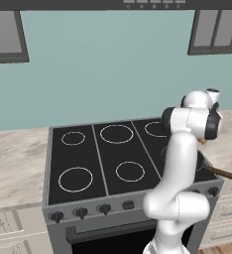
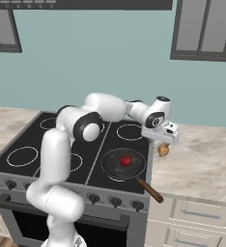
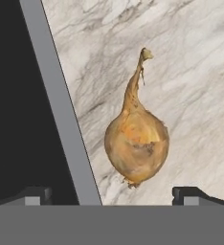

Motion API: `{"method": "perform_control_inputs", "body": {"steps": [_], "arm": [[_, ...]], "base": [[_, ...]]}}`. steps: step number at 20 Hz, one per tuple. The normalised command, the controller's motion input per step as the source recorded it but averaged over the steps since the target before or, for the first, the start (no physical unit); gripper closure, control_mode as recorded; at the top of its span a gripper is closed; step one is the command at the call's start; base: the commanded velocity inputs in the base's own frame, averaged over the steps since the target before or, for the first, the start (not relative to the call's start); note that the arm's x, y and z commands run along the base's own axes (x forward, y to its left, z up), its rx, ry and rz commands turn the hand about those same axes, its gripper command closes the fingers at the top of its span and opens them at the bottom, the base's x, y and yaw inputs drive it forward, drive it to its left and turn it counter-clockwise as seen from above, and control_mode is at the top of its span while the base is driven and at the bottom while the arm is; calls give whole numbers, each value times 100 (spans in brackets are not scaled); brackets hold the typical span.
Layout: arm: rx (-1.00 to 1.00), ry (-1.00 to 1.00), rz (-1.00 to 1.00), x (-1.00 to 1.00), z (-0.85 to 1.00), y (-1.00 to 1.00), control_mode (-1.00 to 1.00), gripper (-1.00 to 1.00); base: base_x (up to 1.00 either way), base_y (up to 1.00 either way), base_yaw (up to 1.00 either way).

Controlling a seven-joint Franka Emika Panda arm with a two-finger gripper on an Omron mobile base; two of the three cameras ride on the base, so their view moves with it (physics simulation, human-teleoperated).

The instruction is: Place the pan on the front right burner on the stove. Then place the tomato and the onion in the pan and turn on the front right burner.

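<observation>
The dark grey pan [image 2: 116,165] sits at the stove's [image 2: 47,144] front right corner and covers the front right burner ring. Its brown handle [image 2: 151,190] points out over the front edge. The red tomato [image 2: 126,160] lies inside the pan. The tan-brown onion [image 3: 137,147] rests on the marble counter just right of the stove, its stalk pointing away from the hand. My gripper [image 3: 113,195] hangs over the onion [image 2: 163,151], open, fingertips [image 3: 35,195] wide apart on either side of it and not touching it.
A row of dark knobs [image 2: 93,197] runs along the stove front. The marble counter [image 2: 202,159] stretches right of the stove above drawers [image 2: 202,214]. The other burner rings [image 1: 76,178] are bare. In the left base view my own arm [image 1: 180,163] blocks the stove's right side.
</observation>
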Motion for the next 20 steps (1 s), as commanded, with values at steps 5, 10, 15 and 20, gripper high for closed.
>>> {"method": "perform_control_inputs", "body": {"steps": [5, 10, 15, 20], "arm": [[0, 0, 0, 17, -16, -16, -100, -100], [0, 0, 0, 12, -17, -14, -100, -100], [0, 0, 0, 6, -17, -10, -100, -100], [0, 1, 0, 0, -21, 0, -100, -100]], "base": [[0, 0, 0], [0, 0, 0], [0, 0, 0], [0, 0, 0]]}}
